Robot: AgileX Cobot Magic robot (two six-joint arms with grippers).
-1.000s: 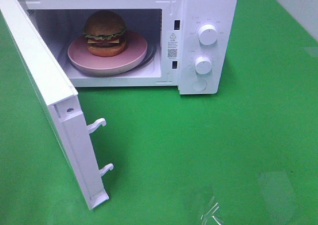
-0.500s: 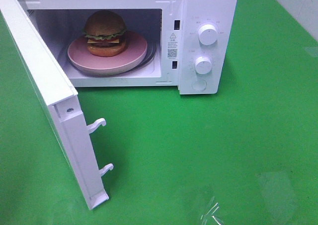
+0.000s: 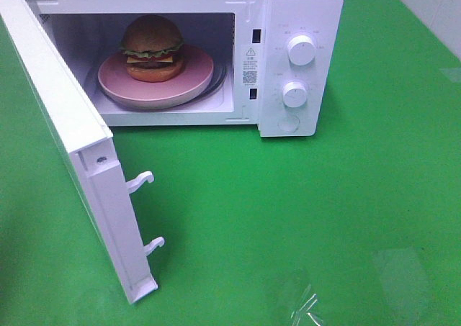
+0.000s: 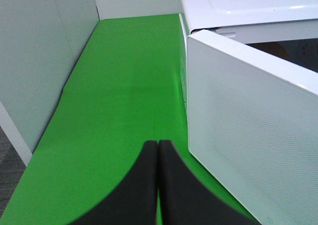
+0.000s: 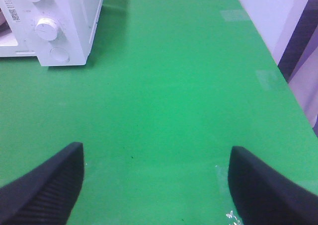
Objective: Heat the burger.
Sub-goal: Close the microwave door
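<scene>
The burger [image 3: 151, 47] sits on a round pink plate [image 3: 194, 74] inside the white microwave [image 3: 302, 9], whose door [image 3: 72, 132] swings wide open toward the front left. Neither gripper shows in the high view. In the left wrist view my left gripper [image 4: 158, 148] is shut with nothing between its black fingers, hovering over green cloth just outside the door [image 4: 248, 140]. In the right wrist view my right gripper [image 5: 156, 170] stands open and empty above the green table, well away from the microwave's control panel [image 5: 49, 26].
Two white knobs [image 3: 300, 50] and a round button [image 3: 288, 124] are on the microwave's right panel. Two latch hooks [image 3: 140, 180] stick out of the door edge. A grey wall panel [image 4: 35, 61] borders the table's left side. Clear tape [image 3: 306, 304] lies near the front.
In the high view nothing has moved; the door, burger and plate stand as before.
</scene>
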